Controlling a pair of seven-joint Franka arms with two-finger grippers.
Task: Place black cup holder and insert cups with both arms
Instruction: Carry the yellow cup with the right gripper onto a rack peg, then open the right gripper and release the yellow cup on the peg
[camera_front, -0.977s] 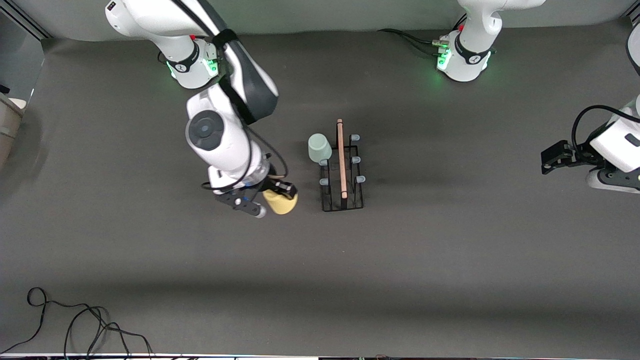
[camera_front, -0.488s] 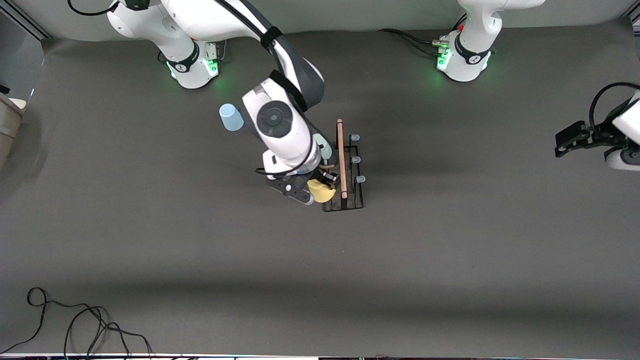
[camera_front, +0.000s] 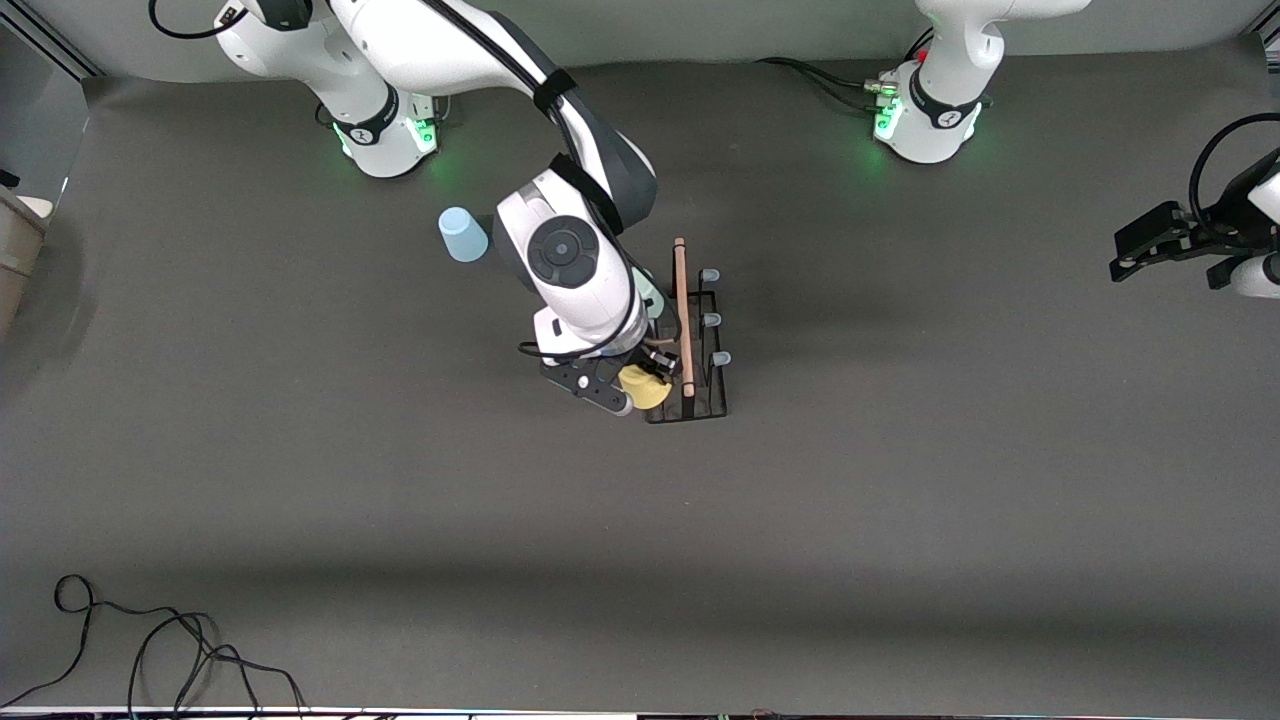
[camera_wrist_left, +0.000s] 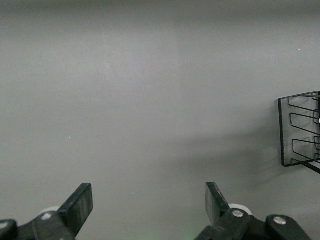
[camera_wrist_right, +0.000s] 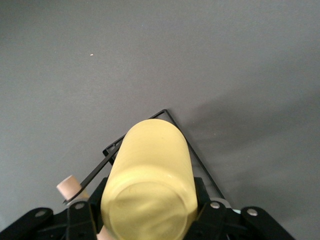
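The black cup holder (camera_front: 700, 345) stands mid-table, its wooden rod handle (camera_front: 682, 315) on top. My right gripper (camera_front: 640, 385) is shut on the yellow cup (camera_front: 646, 388) and holds it tilted over the holder's corner nearest the front camera, on the right arm's side. In the right wrist view the yellow cup (camera_wrist_right: 150, 185) fills the jaws above the holder's wire corner (camera_wrist_right: 197, 162). The pale green cup (camera_front: 652, 297) is mostly hidden by the right arm. The pale blue cup (camera_front: 463, 234) stands upside down toward the right arm's end. My left gripper (camera_front: 1140, 248) waits open and empty.
Three capped pegs (camera_front: 710, 320) on the holder's side toward the left arm are bare. A black cable (camera_front: 150, 650) lies coiled at the table's edge nearest the front camera. The holder shows at the edge of the left wrist view (camera_wrist_left: 300, 130).
My right arm carried the yellow cup sideways to the holder and lowered it over its near corner. The blue cup came into view. My left gripper drifted outward.
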